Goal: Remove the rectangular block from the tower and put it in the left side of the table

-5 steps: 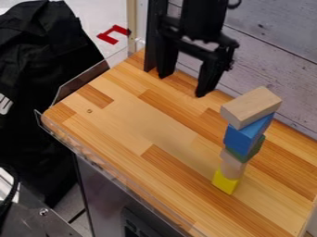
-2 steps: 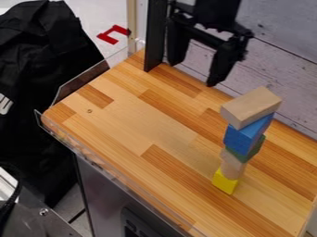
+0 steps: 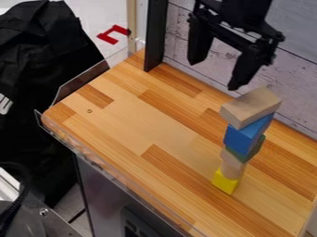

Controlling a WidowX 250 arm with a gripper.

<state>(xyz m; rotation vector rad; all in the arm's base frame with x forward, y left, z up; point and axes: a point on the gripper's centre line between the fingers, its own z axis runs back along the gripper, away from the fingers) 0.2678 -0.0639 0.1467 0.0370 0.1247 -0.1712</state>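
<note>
My gripper (image 3: 213,75) hangs open at the top of the view, its two fingers apart with nothing between them, above and to the left of the tower's top. The rectangular block (image 3: 250,107), plain wood, lies flat across the top of the tower on the right side of the table. Beneath it are a blue block (image 3: 246,136), a green block (image 3: 252,149), a plain wooden round block (image 3: 232,165) and a yellow block (image 3: 224,181) at the bottom.
The wooden table (image 3: 123,120) extends left from the tower, with a clear plastic guard (image 3: 111,167) along its front edge. A black post (image 3: 155,37) stands at the back edge, beside a grey plank wall (image 3: 291,74).
The gripper has moved right, closer to the tower, rising at first and then dipping a little. The tower stands as before.
</note>
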